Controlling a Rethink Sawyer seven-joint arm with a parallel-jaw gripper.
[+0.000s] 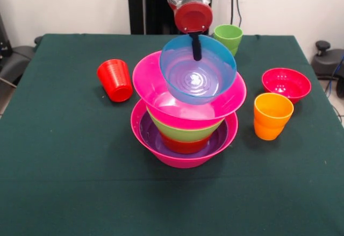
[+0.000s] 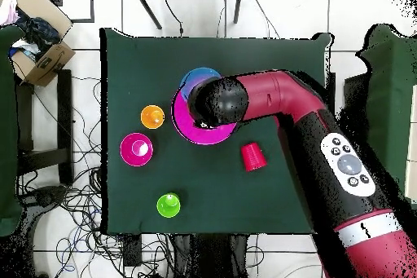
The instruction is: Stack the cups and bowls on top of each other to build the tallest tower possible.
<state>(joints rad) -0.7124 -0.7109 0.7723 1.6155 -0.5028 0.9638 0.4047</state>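
Note:
The tower stands mid-table: a large hot-pink bowl (image 1: pixel 185 158) as base, holding a purple bowl (image 1: pixel 153 135), an orange-red bowl (image 1: pixel 184 145), a lime green bowl (image 1: pixel 185 132) and a second hot-pink bowl (image 1: pixel 156 88). My gripper (image 1: pixel 196 53) is shut on the far rim of the blue bowl (image 1: pixel 198 74), which hangs tilted just over the top pink bowl. In the overhead view the arm (image 2: pixel 277 99) hides most of the tower; the blue bowl (image 2: pixel 200 77) and a pink rim (image 2: pixel 189 128) show. The red cup (image 1: pixel 114 79), green cup (image 1: pixel 228 37), orange cup (image 1: pixel 272 115) and crimson bowl (image 1: pixel 286 84) stand apart from the tower.
The dark green table (image 1: pixel 64 182) bears everything. In the overhead view the orange cup (image 2: pixel 152 116), crimson bowl (image 2: pixel 136 149), green cup (image 2: pixel 168 205) and red cup (image 2: pixel 253 156) sit round the tower. A cardboard box (image 2: pixel 41 55) and cables lie on the floor.

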